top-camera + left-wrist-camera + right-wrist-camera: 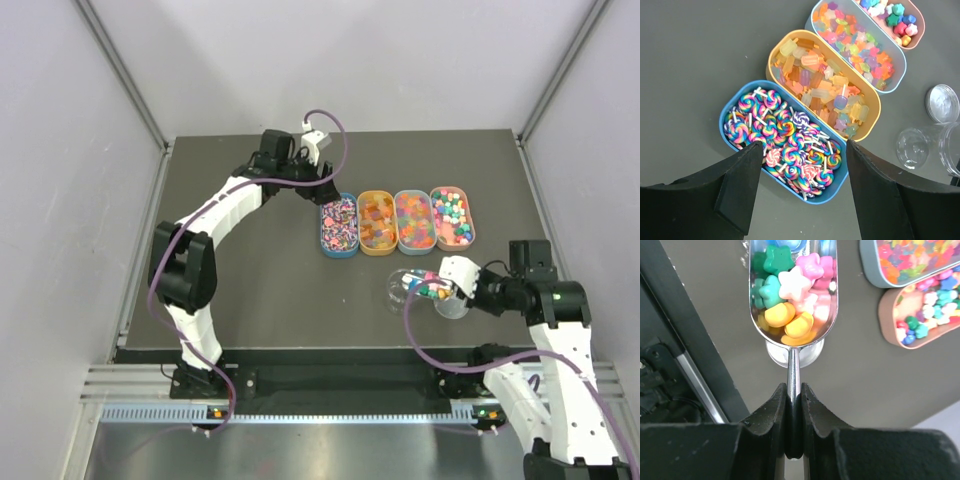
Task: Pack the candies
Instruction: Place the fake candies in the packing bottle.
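Right gripper (450,287) pinches the scoop (438,290) of candies (430,291) by the clear jar (403,288), four trays (378,252) of candies beyond. Left gripper (802,150) is spread wide over the blue tray (723,120) of lollipop candies. Up close, star candies fill the scoop just ahead of the right gripper.

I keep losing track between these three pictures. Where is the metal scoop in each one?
Top view: the scoop is at lower right, just below the row of trays.
Left wrist view: not in it.
Right wrist view: the scoop is at top centre, full of candies, with its handle running down the middle.
Shared landmark: the pink tray, which is rightmost in the top view, in the top right corner in the left wrist view, and at the right edge in the right wrist view.
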Controlling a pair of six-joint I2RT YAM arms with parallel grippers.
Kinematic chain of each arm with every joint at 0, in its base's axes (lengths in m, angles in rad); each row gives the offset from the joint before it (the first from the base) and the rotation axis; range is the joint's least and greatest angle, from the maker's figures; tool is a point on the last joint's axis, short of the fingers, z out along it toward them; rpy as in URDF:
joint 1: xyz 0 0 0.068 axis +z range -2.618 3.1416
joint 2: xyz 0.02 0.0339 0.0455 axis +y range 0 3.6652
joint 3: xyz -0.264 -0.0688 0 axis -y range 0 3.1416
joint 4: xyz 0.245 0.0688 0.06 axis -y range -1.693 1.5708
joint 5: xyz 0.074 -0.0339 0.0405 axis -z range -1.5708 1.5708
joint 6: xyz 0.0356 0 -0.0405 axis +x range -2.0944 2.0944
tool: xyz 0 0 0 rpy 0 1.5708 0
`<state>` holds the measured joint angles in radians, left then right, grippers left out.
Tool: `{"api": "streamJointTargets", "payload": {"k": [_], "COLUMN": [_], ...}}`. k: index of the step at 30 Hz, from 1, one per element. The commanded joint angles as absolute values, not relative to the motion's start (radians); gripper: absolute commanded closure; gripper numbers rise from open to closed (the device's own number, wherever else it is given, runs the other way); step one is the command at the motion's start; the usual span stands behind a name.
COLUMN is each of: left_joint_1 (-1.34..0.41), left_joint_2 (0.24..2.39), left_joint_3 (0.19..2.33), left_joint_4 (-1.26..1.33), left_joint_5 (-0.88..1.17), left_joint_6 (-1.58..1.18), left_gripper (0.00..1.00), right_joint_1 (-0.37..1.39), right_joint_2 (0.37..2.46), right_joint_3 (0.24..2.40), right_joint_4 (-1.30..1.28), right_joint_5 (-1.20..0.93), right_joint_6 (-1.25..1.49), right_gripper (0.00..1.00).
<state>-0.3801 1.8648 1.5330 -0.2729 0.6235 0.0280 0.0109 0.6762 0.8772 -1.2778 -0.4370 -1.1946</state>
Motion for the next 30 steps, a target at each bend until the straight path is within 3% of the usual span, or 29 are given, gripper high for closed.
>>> {"api": "streamJointTargets", "payload": {"k": [1,30], "left_joint_1": [-0.376,-0.344], "left_joint_2": [1.809,1.796], "left_joint_3": [1.52,1.477], "left_joint_4": [-0.213,-0.181], "left_joint_5": [0.661,0.67], "left_joint_6": [0.015,-0.015], "left_gripper": [0.28,0.28], "right_joint_1": [0.008,0.008], "right_joint_2": [0.702,0.805], "right_joint_3": [0.962,1.057], "right_joint_4": [-1.313,-1.403], "right_joint_5": [-0.439,-0.345], "right_joint_6": [-1.253,-1.4], "right_gripper": [1.0,1.0]}}
